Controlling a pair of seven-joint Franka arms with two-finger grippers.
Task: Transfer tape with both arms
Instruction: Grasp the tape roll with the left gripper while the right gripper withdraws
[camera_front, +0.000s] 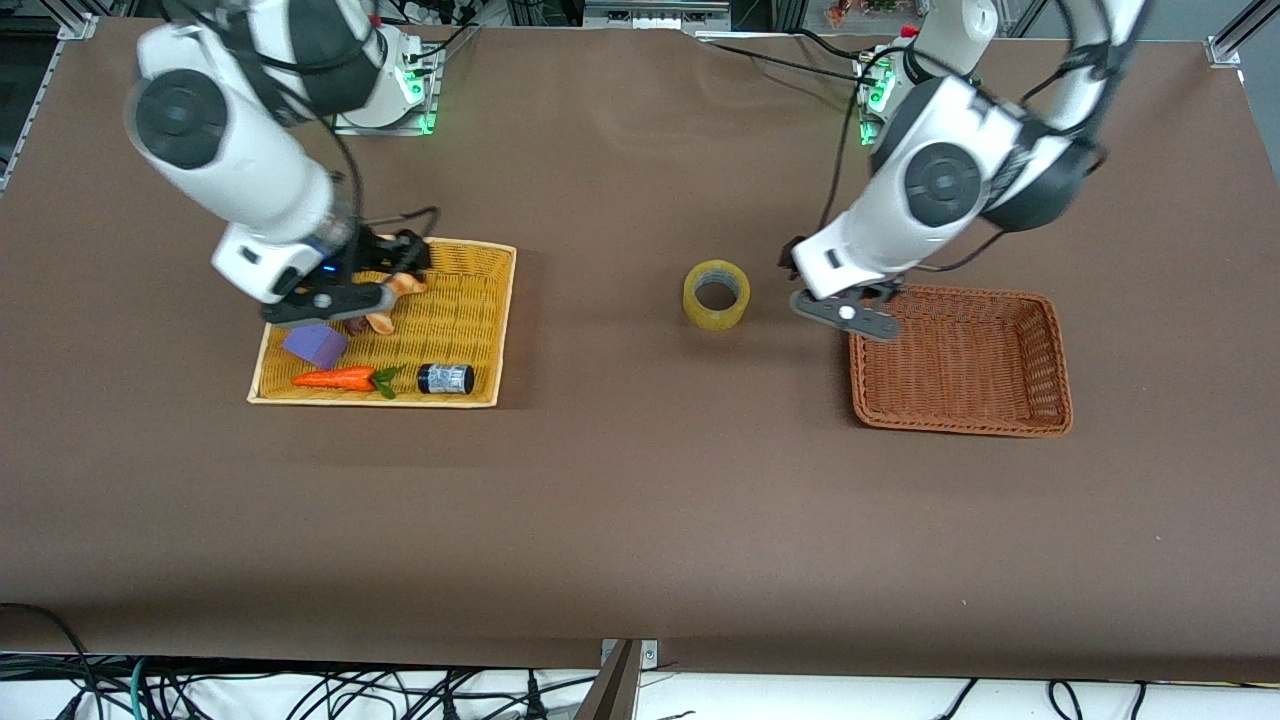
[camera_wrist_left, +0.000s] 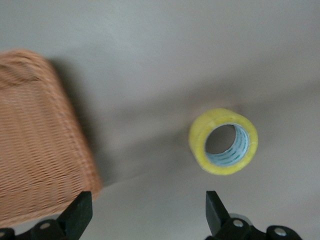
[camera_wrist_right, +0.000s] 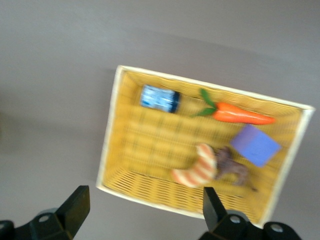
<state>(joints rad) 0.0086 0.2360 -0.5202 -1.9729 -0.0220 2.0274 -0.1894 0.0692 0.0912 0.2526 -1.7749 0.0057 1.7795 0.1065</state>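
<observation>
Brown cloth covers the bench (camera_front: 640, 520), with a yellow basket (camera_front: 480, 330) toward the right arm's end and a reddish-brown basket (camera_front: 1000, 400) toward the left arm's end. Taking the front view as a clock face, the tape (camera_front: 716, 294) sits just past centre toward one o'clock, lying flat on the bare cloth between the two baskets, well apart from the yellow one and near the brown one, touched by nothing. The left gripper (camera_front: 850, 312) hangs at about three o'clock from the roll, over the brown basket's corner nearest the roll, its jaws spread wide and empty; its wrist view shows the tape (camera_wrist_left: 223, 141) ahead of the open fingers (camera_wrist_left: 216, 210), with the basket (camera_wrist_left: 35, 145) off to one side. The right gripper (camera_front: 345, 300) hovers at nine o'clock over the yellow basket, jaws likewise wide with nothing between them, above a croissant (camera_front: 392, 300), a purple block (camera_front: 315, 345), a carrot (camera_front: 335, 378) and a small dark jar (camera_front: 445, 378). The step in hand looks like the left arm's pickup of the roll. To do it well, the gripper should centre itself over the ring, turn so one finger drops into the core and the other outside the wall, or straddle the whole roll across its width, descend straight, and close only once low enough; a slanted approach could tip or roll the tape away. The right arm should wait clear.
</observation>
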